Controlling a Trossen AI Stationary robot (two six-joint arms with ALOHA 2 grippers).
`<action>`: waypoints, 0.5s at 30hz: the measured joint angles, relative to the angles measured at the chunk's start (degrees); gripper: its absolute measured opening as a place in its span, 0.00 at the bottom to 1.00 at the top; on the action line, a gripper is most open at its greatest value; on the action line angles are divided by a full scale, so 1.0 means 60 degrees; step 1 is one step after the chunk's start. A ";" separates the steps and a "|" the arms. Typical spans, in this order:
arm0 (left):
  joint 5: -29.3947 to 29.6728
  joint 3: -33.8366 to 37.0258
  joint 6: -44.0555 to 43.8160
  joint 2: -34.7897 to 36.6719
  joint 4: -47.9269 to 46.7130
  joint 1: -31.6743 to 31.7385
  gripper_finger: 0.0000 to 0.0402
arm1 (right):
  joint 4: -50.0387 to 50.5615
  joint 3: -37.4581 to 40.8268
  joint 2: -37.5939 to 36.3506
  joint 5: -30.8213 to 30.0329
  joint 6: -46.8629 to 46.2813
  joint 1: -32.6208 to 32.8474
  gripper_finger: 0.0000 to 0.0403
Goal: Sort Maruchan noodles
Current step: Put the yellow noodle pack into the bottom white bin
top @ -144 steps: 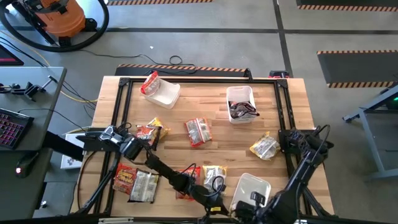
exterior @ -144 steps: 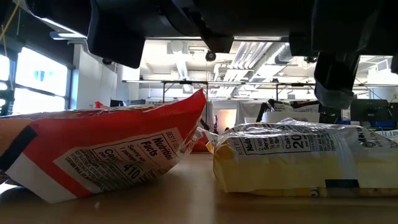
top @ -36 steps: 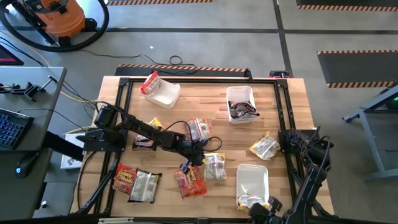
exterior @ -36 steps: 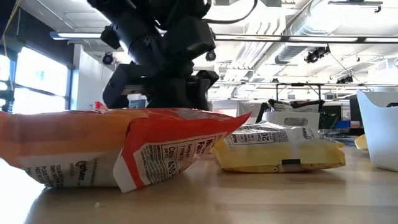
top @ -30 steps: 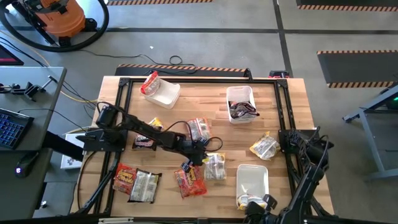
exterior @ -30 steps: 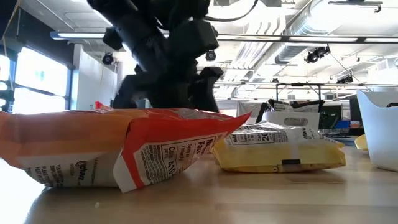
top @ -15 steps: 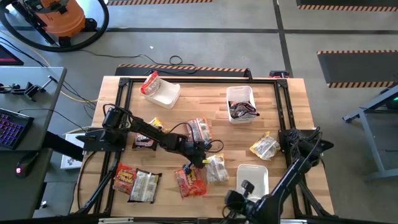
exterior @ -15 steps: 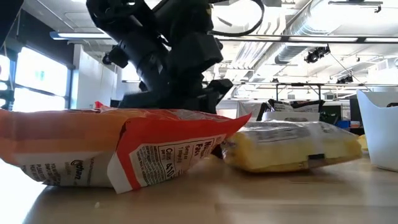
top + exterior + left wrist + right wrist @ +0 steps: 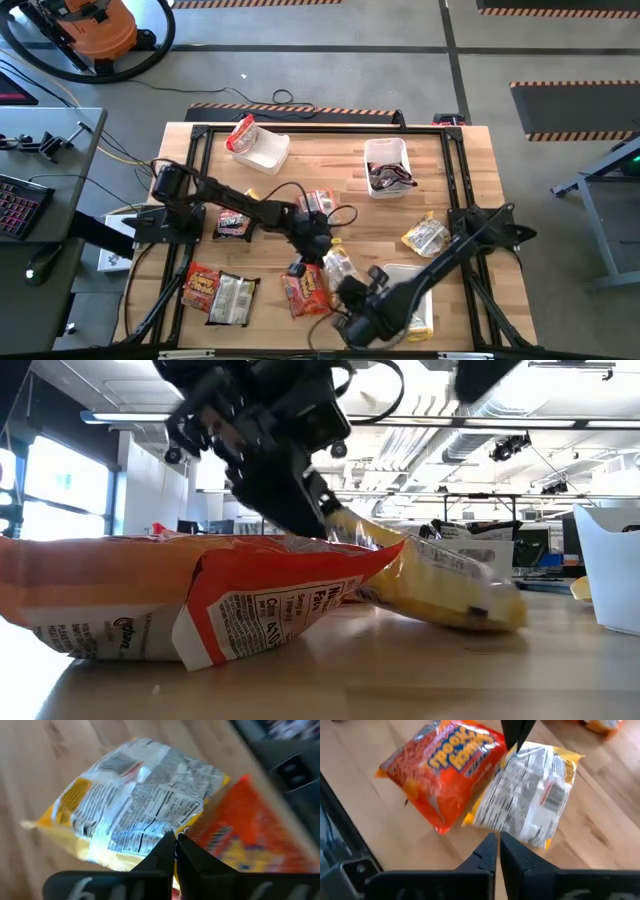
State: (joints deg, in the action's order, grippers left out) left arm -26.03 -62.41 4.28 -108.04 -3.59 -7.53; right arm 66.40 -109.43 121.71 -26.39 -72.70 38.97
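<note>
I work over a wooden table (image 9: 350,215) with a black frame along its edges; around it lies a grey floor with striped tape, and an orange vacuum (image 9: 95,25) stands beyond the far left corner. Across the table at its own height I see an open hall with ceiling ducts and lights.

My left gripper (image 9: 322,248) sits near the table's middle, toward the near edge, fingers pinched shut on one end of a yellow packet (image 9: 340,268). The packet hangs tilted: its gripped end is up, its long axis slopes down to the wood, and its label side with the nutrition print faces up. A red packet (image 9: 306,290) lies flat just beside it.

My right gripper (image 9: 498,851) hovers over both packets near the near edge, fingers together, holding nothing.
</note>
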 joint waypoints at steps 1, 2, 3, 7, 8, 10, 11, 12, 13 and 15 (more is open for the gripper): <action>-0.0255 0.0000 -0.0296 0.0107 -0.0234 0.0005 0.00 | -0.0155 0.0000 0.0000 0.0201 0.0343 -0.0141 0.04; -0.0542 0.0000 -0.0599 0.0213 -0.0443 0.0008 0.00 | -0.0376 0.0000 0.0000 0.0414 0.0697 -0.0278 0.07; -0.0795 0.0000 -0.0816 0.0297 -0.0525 0.0008 0.00 | -0.0624 0.0000 0.0000 0.0604 0.1037 -0.0389 0.09; -0.1568 0.0003 -0.1345 0.0648 -0.1102 -0.0020 0.00 | -0.1419 0.0000 0.0000 0.1250 0.2351 -0.0723 0.22; -0.1689 0.0000 -0.1420 0.0725 -0.1155 -0.0026 0.00 | -0.1354 0.0000 -0.0014 0.1237 0.2534 -0.0735 0.26; -0.2061 0.0054 -0.1456 0.0939 -0.1383 -0.0029 0.00 | -0.0996 0.0000 -0.0053 0.1110 0.2633 -0.0626 0.31; -0.2220 0.0120 -0.1567 0.1020 -0.1300 -0.0033 0.00 | -0.0790 0.0000 -0.0084 0.0923 0.2560 -0.0509 0.33; -0.2383 0.0209 -0.1742 0.1090 -0.1168 -0.0048 0.00 | -0.0591 0.0000 -0.0106 0.0672 0.2426 -0.0390 0.35; -0.2564 0.0315 -0.1945 0.1143 -0.1045 -0.0058 0.00 | -0.0608 0.0022 -0.0118 0.0410 0.2349 -0.0287 0.36; -0.2943 0.0518 -0.2491 0.1179 -0.0695 -0.0062 0.00 | -0.1061 0.0148 -0.0131 -0.0073 0.2305 -0.0105 0.36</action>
State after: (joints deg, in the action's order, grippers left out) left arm -43.69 -59.31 -10.67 -100.97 -7.76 -7.90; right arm 60.03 -108.54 120.92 -26.83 -58.87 38.34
